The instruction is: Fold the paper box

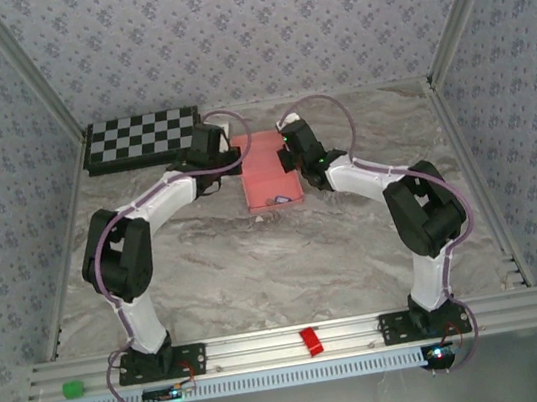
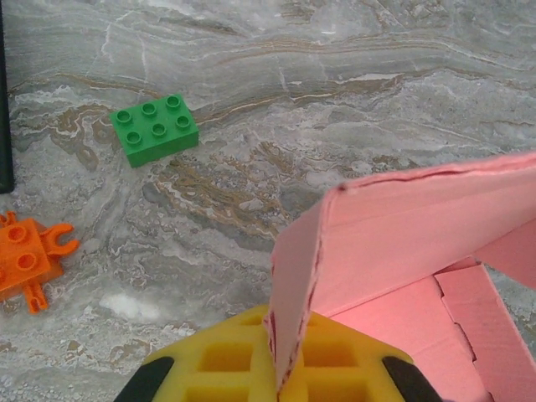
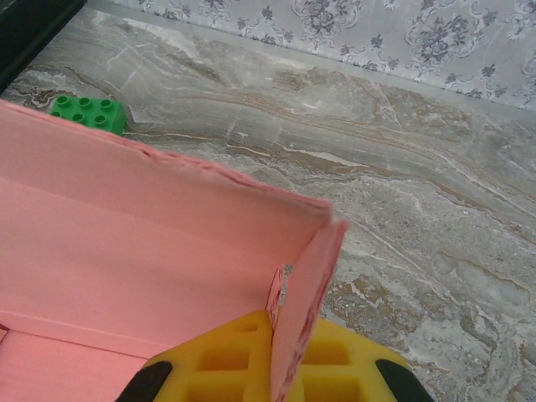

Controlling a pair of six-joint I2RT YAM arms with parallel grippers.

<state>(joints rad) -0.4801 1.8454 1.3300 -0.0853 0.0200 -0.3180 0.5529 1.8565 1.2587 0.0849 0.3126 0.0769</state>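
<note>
The pink paper box [image 1: 266,173] lies in the middle of the far half of the table, partly folded, with its side walls raised. My left gripper [image 1: 232,156] is at its left edge and my right gripper [image 1: 288,155] at its right edge. In the left wrist view the yellow fingers [image 2: 226,360] are shut on an upright side wall of the paper box [image 2: 419,226]. In the right wrist view the yellow fingers [image 3: 226,360] pinch the opposite upright wall of the paper box [image 3: 126,234], next to its long back wall.
A green brick [image 2: 154,128] and an orange piece [image 2: 25,261] lie on the marble to the left of the box. A checkerboard [image 1: 141,139] sits at the far left. A small red block [image 1: 312,341] and a green knob [image 1: 71,389] rest on the near rail.
</note>
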